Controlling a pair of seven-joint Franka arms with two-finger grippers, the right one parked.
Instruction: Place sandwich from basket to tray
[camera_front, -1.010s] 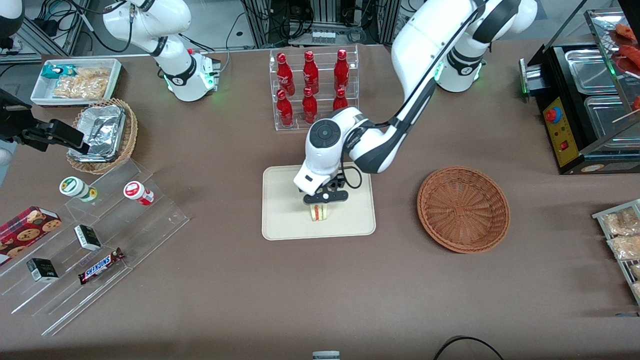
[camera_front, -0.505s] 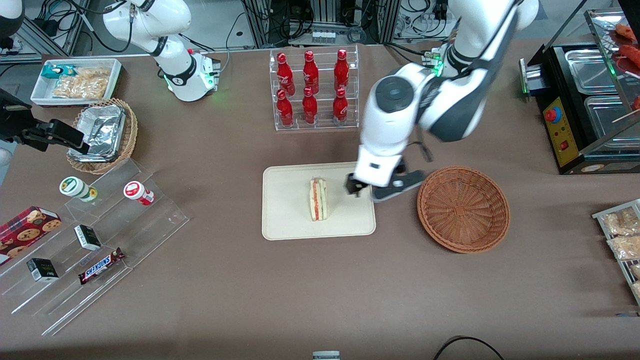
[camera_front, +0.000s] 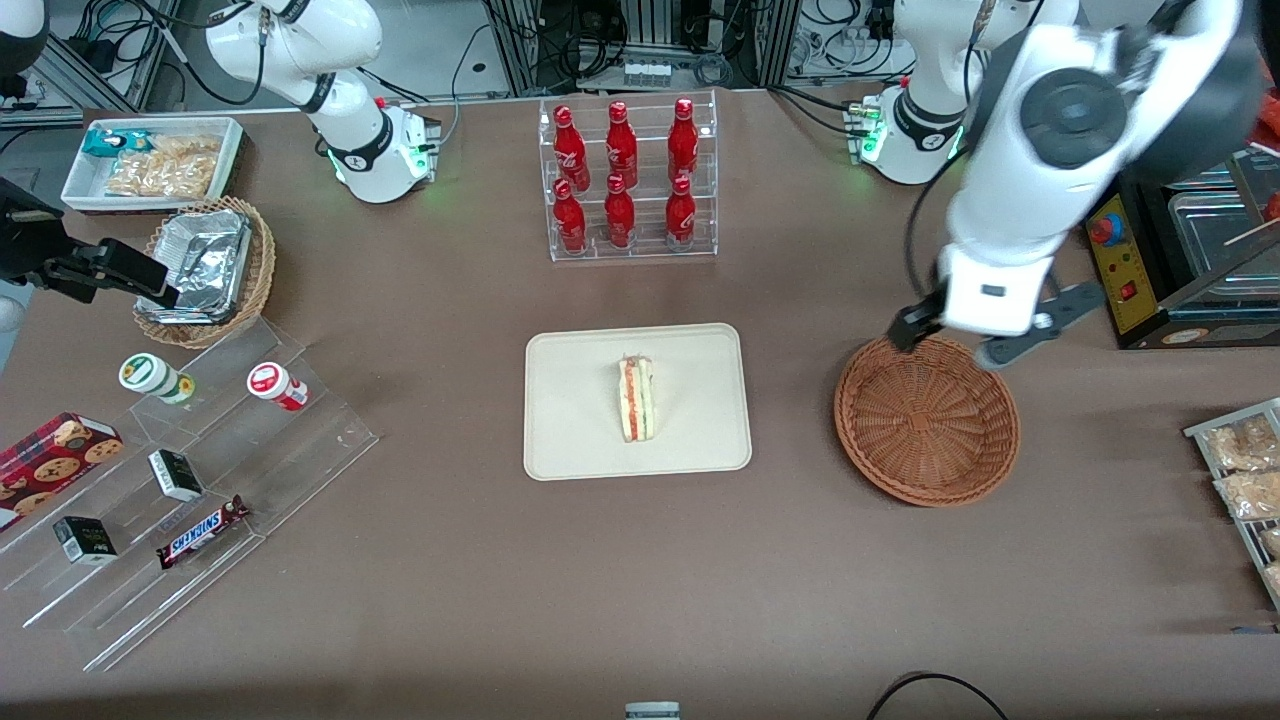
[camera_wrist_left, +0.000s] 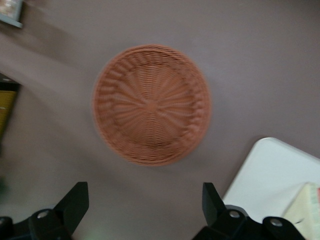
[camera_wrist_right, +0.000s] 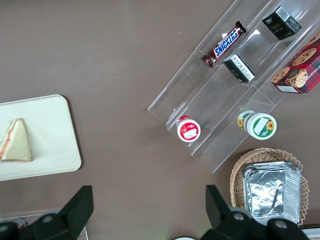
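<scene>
Now the gripper (camera_front: 985, 342) hangs above the basket's (camera_front: 927, 418) rim, on the edge farther from the front camera; half a second ago it was over the tray's (camera_front: 570, 440) corner nearest the basket, and a second ago it was down on the sandwich (camera_front: 637, 398). Its fingers (camera_wrist_left: 75, 201) stand wide apart with nothing between them. The sandwich lies alone on the tray, well away from the gripper toward the parked arm's end of the table, resting where it was half a second ago, its red and green filling edge facing up. The basket holds nothing. Seen from the left wrist, the basket (camera_wrist_left: 151, 104) sits whole between the spread fingers, slightly blurred, while the tray (camera_wrist_left: 267, 170) and sandwich (camera_wrist_left: 306, 207) are cut off at the frame's edge.
</scene>
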